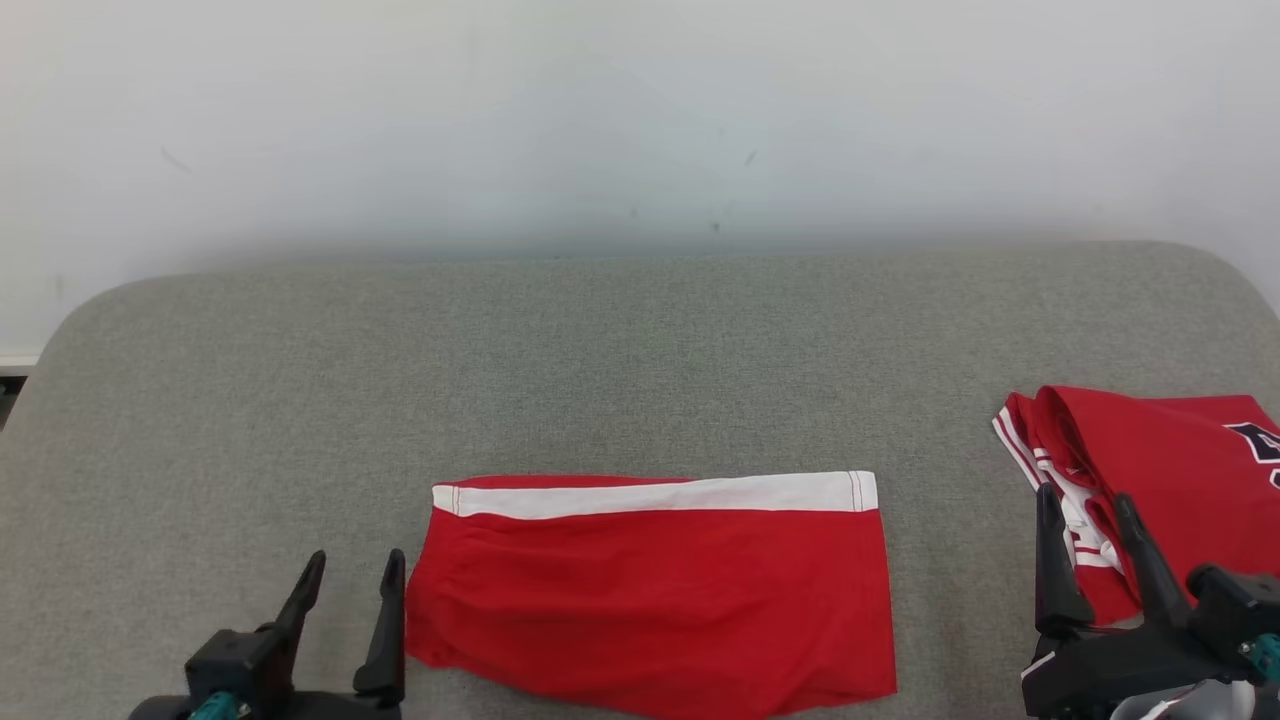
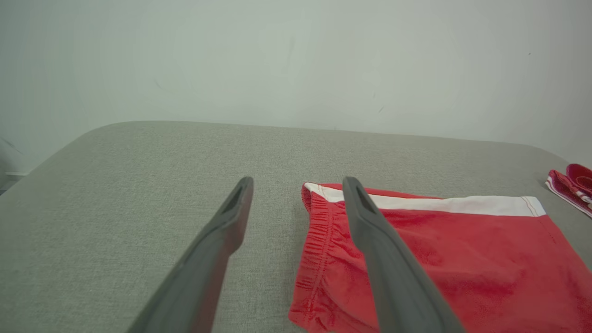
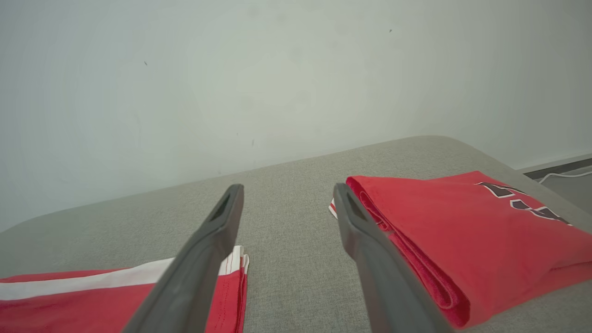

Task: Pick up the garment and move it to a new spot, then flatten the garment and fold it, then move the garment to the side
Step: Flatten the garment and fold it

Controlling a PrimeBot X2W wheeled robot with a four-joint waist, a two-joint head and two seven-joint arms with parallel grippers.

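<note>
While the shorts [image 1: 655,590] lie folded flat at the lower middle of the head view, white band along their top edge, both pairs of jaws stand apart and empty. At the lower left the left jaws rise over the grey surface [image 1: 640,350]. Their right-hand finger stands just beside the shorts' left edge, and whether it touches cannot be told. At the lower right the right jaws rise well apart from the shorts' right edge, their fingers crossing the left edge of a folded red jersey [image 1: 1180,470].

From the left wrist, the shorts [image 2: 462,259] take up the lower right. Their gathered waistband edge shows in the gap between the parted jaws, close to the right-hand finger, which crosses the red cloth. The left-hand finger lies over bare surface [image 2: 138,185]. A corner of the jersey [image 2: 571,185] shows at the right edge.

From the right wrist, the shorts [image 3: 92,300] sit in the lower left corner, and the left-hand finger crosses their white-banded end. The jersey [image 3: 462,231] lies at the right, dark lettering on top, and the right-hand finger crosses its folded edge. Bare surface [image 3: 286,240] shows between the parted jaws.
</note>
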